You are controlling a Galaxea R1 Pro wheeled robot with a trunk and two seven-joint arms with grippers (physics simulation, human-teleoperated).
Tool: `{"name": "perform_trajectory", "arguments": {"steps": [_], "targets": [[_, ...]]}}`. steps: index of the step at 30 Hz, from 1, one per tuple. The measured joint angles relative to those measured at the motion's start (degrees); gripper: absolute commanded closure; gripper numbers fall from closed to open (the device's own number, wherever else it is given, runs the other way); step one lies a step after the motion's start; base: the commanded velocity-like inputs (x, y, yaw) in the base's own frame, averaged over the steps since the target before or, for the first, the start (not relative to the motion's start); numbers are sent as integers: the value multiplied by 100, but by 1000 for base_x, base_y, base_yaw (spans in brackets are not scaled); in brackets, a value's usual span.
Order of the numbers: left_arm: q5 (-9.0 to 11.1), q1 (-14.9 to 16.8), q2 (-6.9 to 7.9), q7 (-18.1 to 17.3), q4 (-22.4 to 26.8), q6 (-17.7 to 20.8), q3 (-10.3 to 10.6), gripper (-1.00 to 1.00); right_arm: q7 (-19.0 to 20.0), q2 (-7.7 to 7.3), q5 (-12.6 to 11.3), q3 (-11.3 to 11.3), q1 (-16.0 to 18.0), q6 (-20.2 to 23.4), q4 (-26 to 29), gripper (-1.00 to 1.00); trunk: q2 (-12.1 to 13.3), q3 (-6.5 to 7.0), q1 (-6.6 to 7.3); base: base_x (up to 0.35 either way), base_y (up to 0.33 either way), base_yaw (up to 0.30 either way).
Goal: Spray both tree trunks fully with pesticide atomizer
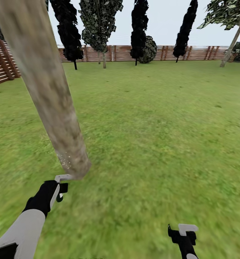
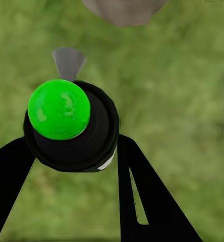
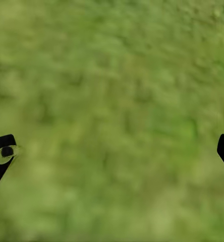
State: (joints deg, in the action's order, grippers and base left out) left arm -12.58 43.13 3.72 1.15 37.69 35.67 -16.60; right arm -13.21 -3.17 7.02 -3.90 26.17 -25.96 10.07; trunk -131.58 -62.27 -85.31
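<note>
**Spraying the base of the trunk**

The tree trunk [image 1: 44,90] leans over the grass floor [image 1: 163,136]. The left end effector [image 1: 61,187] clamps the pesticide atomizer [image 2: 71,126] (nozzle trunkward, likely for coverage); white pesticide [image 1: 66,160] specks dot the bark. The right end effector [image 1: 182,230] hangs open, empty.

Head view: high vantage, facing forward and down across the lawn [image 1: 159,118] to the slatted fence [image 1: 112,53] at the far edge; tree trunk [image 1: 44,90] very close at left.

Left wrist view: looks along the left gripper [image 2: 74,151] straight down at grass, close; the atomizer [image 2: 66,123] sits just before the lens. Trunk base [image 2: 124,9] is shared with the head view.

Right wrist view: faces down at blurred grass [image 3: 112,101], near; shares lawn with head view.
</note>
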Motion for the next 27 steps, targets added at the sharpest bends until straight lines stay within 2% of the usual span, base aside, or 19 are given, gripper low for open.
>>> {"name": "perform_trajectory", "arguments": {"steps": [3,5,8,10,13,14,16,18,19,20,22,23,24,25,26,27], "targets": [[18,100,-33,-29,1,58,20,100,0,-1,-3,-1,0,0,0,-100,0,0,0,0,-2,277],[17,298,-162,-28,7,76,34,100,0,-4,-3,-2,0,0,0,-100,0,1,0,0,0,277],[-6,604,-223,-41,7,94,28,100,0,-8,-5,-2,0,0,0,-100,0,1,0,0,0,182],[-45,790,-170,-54,0,267,30,100,0,-15,-6,-1,-1,1,1,-100,0,0,0,0,0,20],[-61,826,-34,-69,5,487,41,100,0,-25,-5,-1,-1,1,1,-100,0,0,0,0,0,3],[16,836,-113,-70,4,509,51,100,0,-27,-5,-1,-1,1,1,-100,0,0,0,0,0,0],[24,910,-301,-71,5,512,53,100,0,-28,-6,-1,-1,1,1,-100,0,0,0,0,0,0],[-33,1012,-380,-73,5,520,52,100,0,-28,-6,-1,-1,1,1,-100,0,0,0,0,0,0],[-68,1047,-350,-74,6,529,48,100,0,-28,-6,-1,-1,1,1,-100,0,0,0,0,0,0],[-117,1060,-248,-75,9,536,45,100,0,-28,-6,0,-1,1,1,-100,0,0,0,0,0,0],[-136,1065,195,-82,7,541,37,100,0,-29,-5,0,-1,1,1,-100,0,0,0,0,0,0],[-118,1064,351,-85,4,542,39,100,0,-32,-6,-1,-1,1,1,-100,0,0,0,0,0,0],[-67,1063,417,-89,-1,544,47,100,0,-30,-6,0,-1,1,1,-100,0,0,0,0,0,0],[-6,1065,380,-90,1,546,50,100,0,-30,-6,-1,-1,1,1,-100,0,0,0,0,0,0],[33,1071,237,-85,2,546,78,100,0,-29,-4,-1,-1,1,1,-100,0,0,0,0,0,0],[32,1156,24,-83,3,595,203,100,-1,-30,-5,-1,-1,1,1,-100,0,0,0,0,0,0]]}}
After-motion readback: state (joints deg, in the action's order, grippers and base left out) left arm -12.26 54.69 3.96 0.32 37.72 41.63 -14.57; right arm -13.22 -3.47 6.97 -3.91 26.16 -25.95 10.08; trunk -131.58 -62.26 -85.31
